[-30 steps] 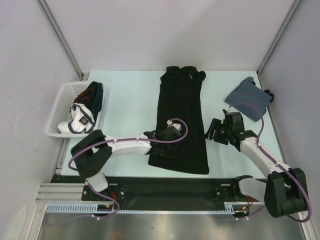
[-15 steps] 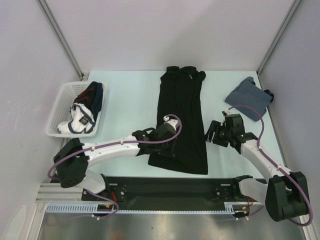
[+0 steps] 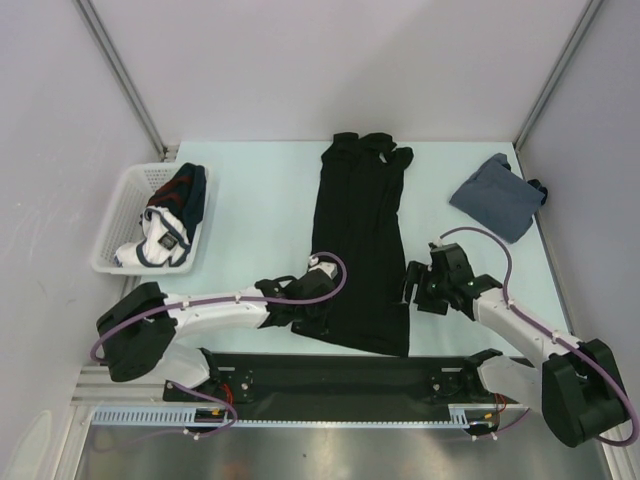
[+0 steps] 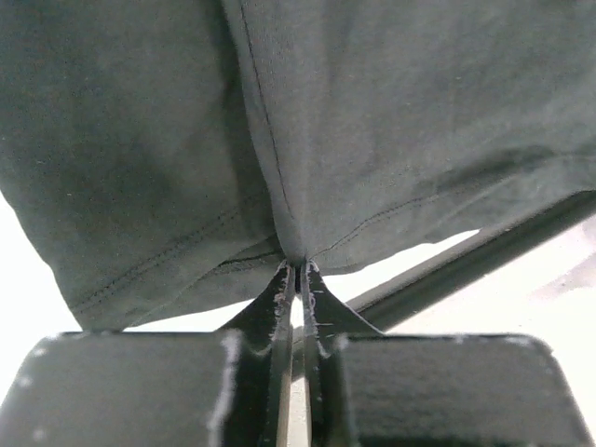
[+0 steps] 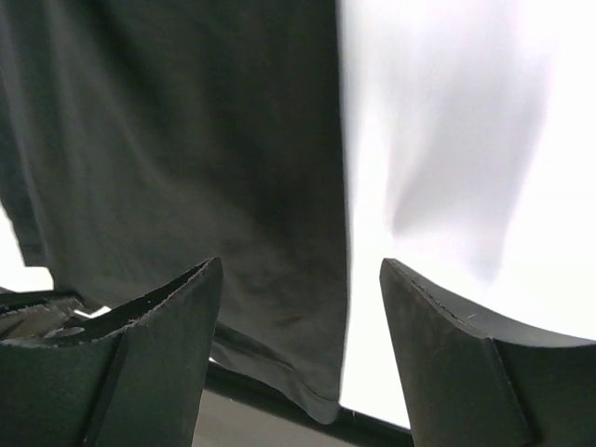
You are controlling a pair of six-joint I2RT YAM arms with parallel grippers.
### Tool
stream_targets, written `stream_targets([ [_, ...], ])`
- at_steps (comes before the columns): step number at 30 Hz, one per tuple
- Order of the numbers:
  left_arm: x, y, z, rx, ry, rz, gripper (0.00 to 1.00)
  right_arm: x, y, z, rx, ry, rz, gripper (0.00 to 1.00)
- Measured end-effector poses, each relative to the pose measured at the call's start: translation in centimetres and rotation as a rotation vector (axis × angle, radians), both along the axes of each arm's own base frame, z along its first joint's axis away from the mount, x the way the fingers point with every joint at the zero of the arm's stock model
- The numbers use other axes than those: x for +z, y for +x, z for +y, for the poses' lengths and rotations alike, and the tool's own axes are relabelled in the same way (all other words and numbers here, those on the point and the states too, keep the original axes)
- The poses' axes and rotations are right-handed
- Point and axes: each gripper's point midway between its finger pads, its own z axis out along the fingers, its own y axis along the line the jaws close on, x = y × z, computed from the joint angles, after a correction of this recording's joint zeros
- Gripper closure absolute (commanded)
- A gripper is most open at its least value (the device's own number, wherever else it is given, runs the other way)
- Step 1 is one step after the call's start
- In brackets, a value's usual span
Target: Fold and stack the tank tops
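Observation:
The black tank top (image 3: 360, 240) lies folded lengthwise in a long strip down the middle of the table, straps at the far end. My left gripper (image 3: 322, 312) is shut on its near left hem corner, and the cloth (image 4: 372, 140) is bunched at the fingertips (image 4: 296, 270). My right gripper (image 3: 412, 291) is open beside the strip's near right edge, with that edge between its fingers (image 5: 168, 326). The blue-grey tank top (image 3: 497, 196) lies folded at the far right.
A white basket (image 3: 122, 208) with several crumpled clothes stands at the left. A black strip (image 3: 330, 372) runs along the table's near edge under the arm bases. Grey walls close in on three sides.
My left gripper has moved toward the near edge, pulling the black top's near left hem with it. My right gripper has moved left and nearer, up to the top's right edge.

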Motion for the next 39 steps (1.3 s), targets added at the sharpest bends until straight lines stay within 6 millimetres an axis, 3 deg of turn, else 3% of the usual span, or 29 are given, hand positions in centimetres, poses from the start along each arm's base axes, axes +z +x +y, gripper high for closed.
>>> stream_targets([
  [2, -0.4, -0.1, 0.3, 0.006, 0.01, 0.003, 0.83, -0.5, -0.6, 0.1, -0.005, -0.011, 0.019, 0.26],
  [3, -0.6, -0.2, 0.5, 0.008, 0.014, 0.005, 0.72, -0.7, -0.9, 0.2, -0.007, -0.015, 0.029, 0.27],
  [6, -0.9, -0.2, 0.6, 0.014, 0.023, 0.008, 0.53, -1.4, -1.8, 0.2, -0.014, -0.037, 0.064, 0.29],
  [9, -0.9, 0.0, 0.8, 0.024, 0.032, -0.001, 0.45, -1.7, -2.3, 0.4, -0.021, -0.051, 0.086, 0.3],
  [16, 0.8, 0.8, 2.3, 0.056, 0.053, -0.047, 0.43, -2.1, -4.6, 0.9, -0.022, -0.104, 0.139, 0.38],
  [24, 3.6, 3.7, 5.2, 0.15, 0.006, -0.109, 0.42, -2.5, -8.2, 1.6, -0.018, -0.169, 0.201, 0.44],
  [31, 1.3, 3.4, 7.2, 0.152, 0.066, -0.074, 0.42, -2.7, -10.8, 2.4, -0.018, -0.18, 0.24, 0.54],
  [39, -1.3, 2.0, 8.0, 0.128, 0.101, -0.009, 0.48, -3.0, -12.2, 2.1, -0.041, -0.191, 0.264, 0.71],
])
